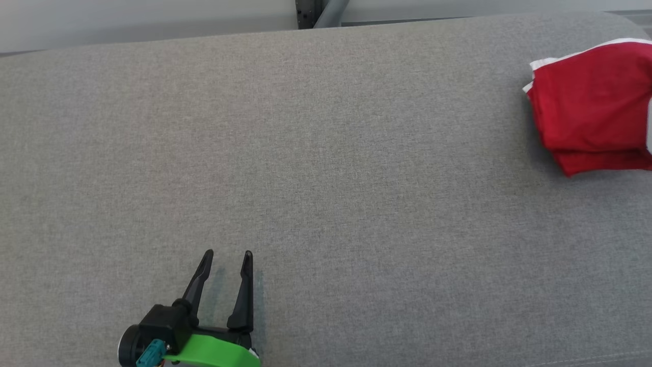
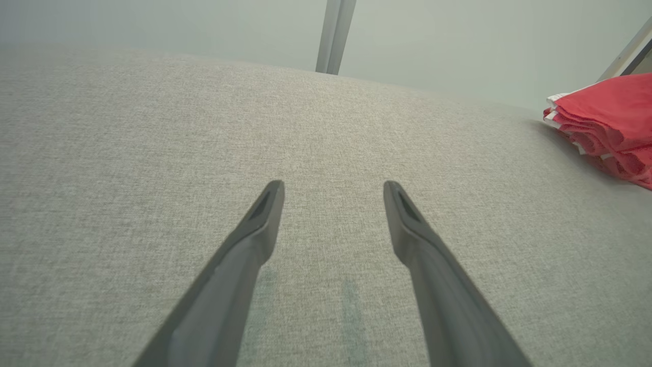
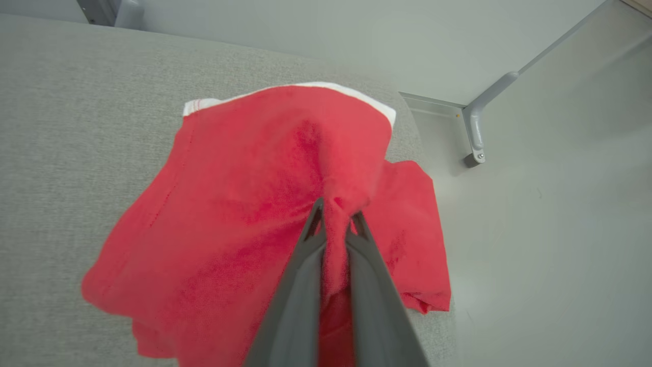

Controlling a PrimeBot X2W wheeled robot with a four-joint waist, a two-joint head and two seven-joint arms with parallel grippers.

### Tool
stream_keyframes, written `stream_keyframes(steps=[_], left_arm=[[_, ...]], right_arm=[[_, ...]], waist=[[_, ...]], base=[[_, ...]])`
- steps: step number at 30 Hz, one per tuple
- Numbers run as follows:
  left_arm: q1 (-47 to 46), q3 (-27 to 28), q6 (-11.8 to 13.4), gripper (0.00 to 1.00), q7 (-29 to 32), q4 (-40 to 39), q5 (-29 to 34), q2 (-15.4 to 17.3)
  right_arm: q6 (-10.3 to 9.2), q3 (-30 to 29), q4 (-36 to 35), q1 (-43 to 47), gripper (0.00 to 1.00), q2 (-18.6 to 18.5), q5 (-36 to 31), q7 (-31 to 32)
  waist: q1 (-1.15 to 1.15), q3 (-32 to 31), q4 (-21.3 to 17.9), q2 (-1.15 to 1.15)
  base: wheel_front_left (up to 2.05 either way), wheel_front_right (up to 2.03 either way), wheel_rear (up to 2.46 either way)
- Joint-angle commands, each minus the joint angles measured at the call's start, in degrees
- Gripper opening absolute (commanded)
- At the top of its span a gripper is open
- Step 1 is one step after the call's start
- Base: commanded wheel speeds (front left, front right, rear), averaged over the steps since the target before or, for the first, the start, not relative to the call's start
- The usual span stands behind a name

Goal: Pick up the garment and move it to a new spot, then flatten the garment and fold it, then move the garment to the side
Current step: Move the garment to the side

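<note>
At the lower left of the head view, the left gripper [image 1: 228,253] sits low over the grey cushion [image 1: 326,168] with its two dark fingers spread wide and nothing between them; a green part and a black housing show at its base; the left wrist view shows the same fingers apart above bare cloth, with faint shadows under them. The middle of the cushion is plain grey weave; beyond its far edge a grey metal post [image 1: 331,12] rises against a pale wall. Further right, the red garment [image 1: 591,107] with its white trim lies at the right end of the cushion, near the far edge and well apart from the left gripper; from the left wrist view it shows as stacked, folded layers. In the right wrist view the right gripper [image 3: 338,211] has its fingers pressed together on a bunch of the red cloth, which rises into a ridge at the pinch; the rest of the garment spreads over the cushion, and one flap reaches past the cushion's end over the pale floor [image 3: 560,229]; a grey bracket [image 3: 479,117] stands on that floor at the far right.
</note>
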Motion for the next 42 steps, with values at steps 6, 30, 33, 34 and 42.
stream_keyframes(steps=[6, 30, 33, 34, 42], left_arm=[[-1.5, -0.5, 0.0, 1.00, -0.2, 0.4, -0.1, 0.1], [3.4, 4.7, 2.2, 1.00, -0.1, 0.1, -2.6, 0.1], [3.9, 5.2, 2.6, 1.00, -0.2, 0.3, -2.9, 0.1], [4.1, 5.2, 2.6, 1.00, -0.2, 0.4, -2.9, 0.1], [5.6, 5.1, 1.9, 1.00, -0.2, 1.9, -2.3, 0.1]], right_arm=[[-0.06, -6.9, 7.8, 1.4, 1.00, -1.4, -8.2, -5.0], [-0.06, -19.0, -14.8, 24.4, 1.00, 10.0, -6.7, -35.9], [-0.07, -19.2, -20.5, 32.5, 1.00, 12.8, -4.6, -38.2], [-0.06, -19.3, -21.9, 35.0, 1.00, 13.6, -4.8, -38.8], [-0.07, -22.2, -28.9, 49.0, 1.00, 25.0, -10.7, -39.6]], waist=[[0.00, 1.8, 1.7, 0.27], [0.00, -7.5, 2.7, 0.27], [0.00, -8.8, 3.7, 0.27], [0.00, -9.2, 3.9, 0.27], [0.00, -12.4, 5.7, 0.27]], base=[[0.00, 0.00, 0.00], [0.00, 0.00, 0.00], [0.00, 0.00, 0.00], [0.00, 0.00, 0.00], [0.00, 0.00, 0.00]])
